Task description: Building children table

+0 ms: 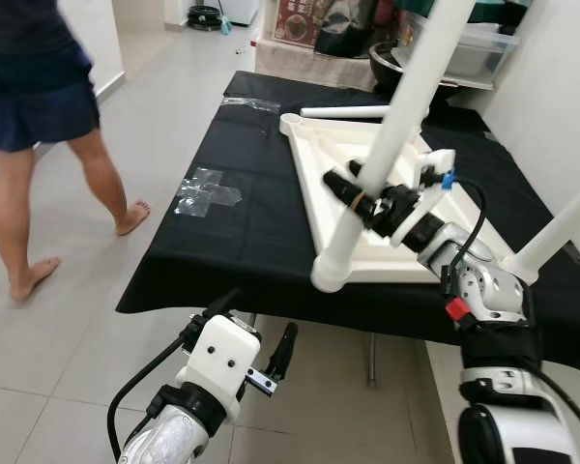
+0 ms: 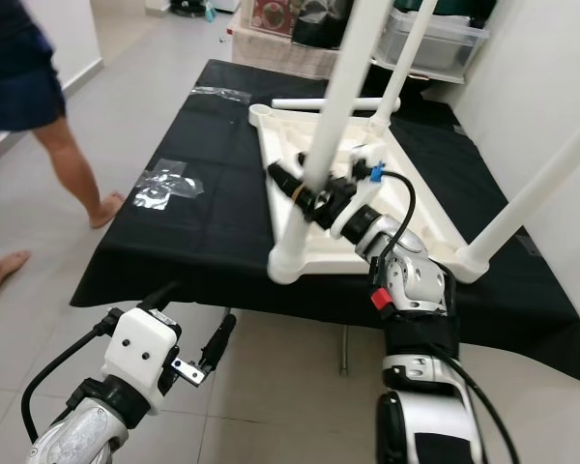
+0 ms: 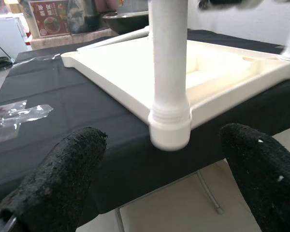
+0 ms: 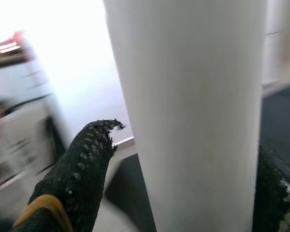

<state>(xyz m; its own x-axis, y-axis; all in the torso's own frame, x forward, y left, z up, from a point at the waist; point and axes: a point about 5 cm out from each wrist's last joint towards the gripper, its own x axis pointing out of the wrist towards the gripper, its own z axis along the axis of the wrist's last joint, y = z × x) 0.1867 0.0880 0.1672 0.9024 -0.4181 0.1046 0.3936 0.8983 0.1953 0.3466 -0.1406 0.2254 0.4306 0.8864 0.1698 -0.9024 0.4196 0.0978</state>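
White plastic children's tabletop [image 1: 367, 208] lies upside down on a bench [image 1: 222, 242] draped in black cloth, so its corner sockets face up to take legs. The near leg [image 1: 387, 145] stands in the front corner socket, another leg [image 2: 532, 188] stands at the right corner, and a loose leg [image 1: 343, 112] lies on the cloth beyond. The right end effector [image 1: 353, 188] reaches forward from a bent elbow, fingers [image 4: 82, 164] on either side of the near leg, seemingly pinching it to steady or seat it. The left end effector [image 1: 280, 353] hangs low before the bench edge, fingers [image 3: 63, 169] spread and empty. A person [image 1: 39, 116] walks on the tiled floor at left
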